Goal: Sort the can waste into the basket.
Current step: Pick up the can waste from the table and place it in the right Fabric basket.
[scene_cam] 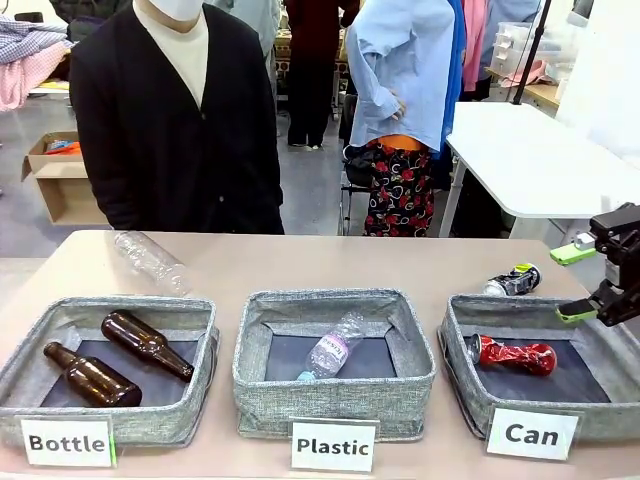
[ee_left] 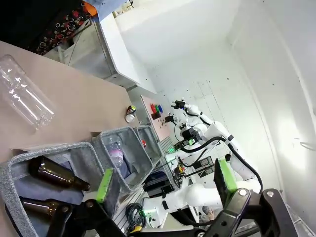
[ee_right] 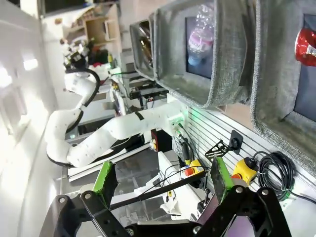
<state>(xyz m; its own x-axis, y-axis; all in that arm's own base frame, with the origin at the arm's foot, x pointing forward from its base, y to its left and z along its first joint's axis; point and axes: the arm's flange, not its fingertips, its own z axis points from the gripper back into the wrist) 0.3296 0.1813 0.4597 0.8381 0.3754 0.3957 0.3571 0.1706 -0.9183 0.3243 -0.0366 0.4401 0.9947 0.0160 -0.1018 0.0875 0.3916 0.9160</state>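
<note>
- Red can [scene_cam: 512,355] lies in the basket [scene_cam: 452,345]; the black can [scene_cam: 513,281] sits on the table [scene_cam: 300,262] just behind it.
- Right gripper [scene_cam: 575,284] hangs nearby, fingers apart and empty; the next move is probably to grasp the black can.
- Left gripper [ee_left: 165,180]: fingers apart, empty.

The front view sits close on the robot's side of the Plastic bin [scene_cam: 335,395], facing across the counter [scene_cam: 300,262] to the person [scene_cam: 170,120]. The left wrist view, rolled, looks along the left hand [ee_left: 165,167] from that bin's left. The right wrist view looks along the right hand [ee_right: 163,161] from its right. All three share the bin.
</note>
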